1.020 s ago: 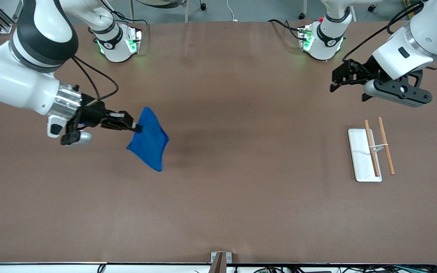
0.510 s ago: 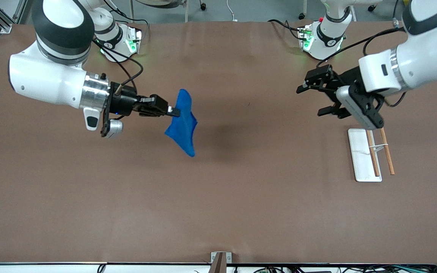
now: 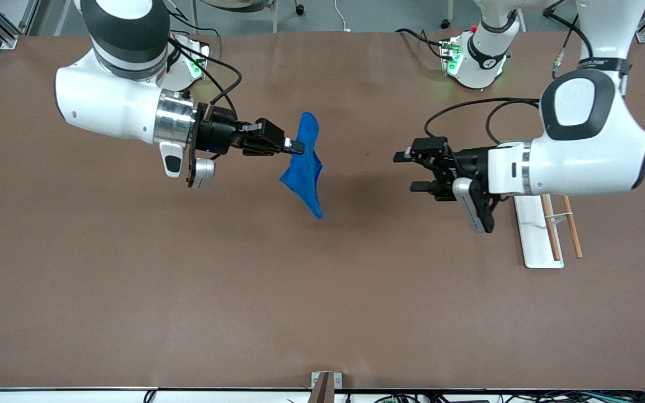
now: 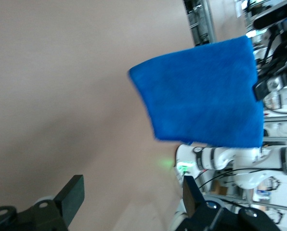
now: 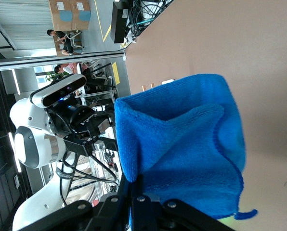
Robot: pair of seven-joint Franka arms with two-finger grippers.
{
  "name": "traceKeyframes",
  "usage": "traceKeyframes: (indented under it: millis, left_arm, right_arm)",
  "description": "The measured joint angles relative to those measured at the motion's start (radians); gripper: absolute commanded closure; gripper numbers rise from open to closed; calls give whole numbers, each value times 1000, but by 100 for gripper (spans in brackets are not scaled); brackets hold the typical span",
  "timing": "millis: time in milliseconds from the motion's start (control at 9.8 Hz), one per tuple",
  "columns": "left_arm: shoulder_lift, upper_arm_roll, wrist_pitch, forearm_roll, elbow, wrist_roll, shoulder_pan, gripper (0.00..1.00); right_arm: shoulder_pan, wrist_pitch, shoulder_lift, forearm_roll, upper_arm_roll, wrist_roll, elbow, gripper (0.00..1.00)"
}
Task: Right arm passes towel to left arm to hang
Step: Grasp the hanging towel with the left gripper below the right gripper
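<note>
The bright blue towel [image 3: 304,162] hangs in the air over the middle of the table, pinched at one edge by my right gripper [image 3: 294,148], which is shut on it. It fills the right wrist view [image 5: 182,149] and shows spread flat in the left wrist view [image 4: 201,94]. My left gripper [image 3: 409,170] is open and empty, held level and pointing at the towel with a gap between them. Its two fingers [image 4: 69,195] stand wide apart in the left wrist view.
A white tray [image 3: 531,229] with a small rack of two wooden rods [image 3: 563,224] sits at the left arm's end of the table, partly under the left arm. Both arm bases [image 3: 476,56] stand along the table's edge farthest from the front camera.
My right gripper has carried the towel toward the table's middle. My left gripper has swung down and inward from over the rack, turning to face the towel.
</note>
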Motion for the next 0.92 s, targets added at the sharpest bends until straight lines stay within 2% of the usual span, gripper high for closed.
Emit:
traceKeyframes:
  millis: [204, 408, 714, 918]
  left_arm:
    - [5, 2, 8, -181, -43, -3, 2, 8]
    - [44, 6, 10, -301, -69, 40, 12, 7]
    - [151, 5, 10, -553, -125, 262, 15, 7]
    - [212, -11, 0, -670, -149, 362, 9, 8]
  right_arm:
    - [20, 1, 11, 30, 0, 0, 18, 100]
    - [45, 46, 21, 48, 0, 0, 30, 100]
    - [84, 84, 26, 65, 0, 2, 31, 100]
    - [105, 102, 26, 125, 0, 2, 47, 100]
